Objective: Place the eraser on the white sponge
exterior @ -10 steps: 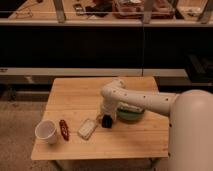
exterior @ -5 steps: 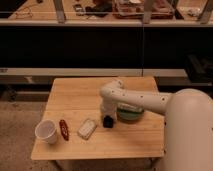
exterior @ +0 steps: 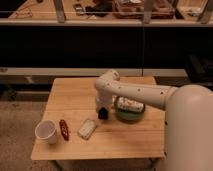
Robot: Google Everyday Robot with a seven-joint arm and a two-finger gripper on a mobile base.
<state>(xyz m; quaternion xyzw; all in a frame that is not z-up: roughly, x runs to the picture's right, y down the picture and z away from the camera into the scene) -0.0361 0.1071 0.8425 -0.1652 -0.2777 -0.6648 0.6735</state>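
Observation:
The white sponge [exterior: 87,128] is a small off-white pad lying on the wooden table [exterior: 75,92], left of centre near the front. My gripper [exterior: 102,113] hangs from the white arm just right of and slightly behind the sponge, close to the table top. A small black block, the eraser [exterior: 103,114], shows at the gripper's tip. It sits apart from the sponge, a short way to its right.
A white cup [exterior: 46,132] stands at the front left. A thin dark-red oblong item [exterior: 64,129] lies between cup and sponge. A green bowl [exterior: 130,111] holding a white bar with dark marks [exterior: 130,104] sits right of the gripper. A dark counter runs behind the table.
The gripper with the black eraser has stayed beside the sponge, shifting only slightly. The sponge, cup and bowl have not moved.

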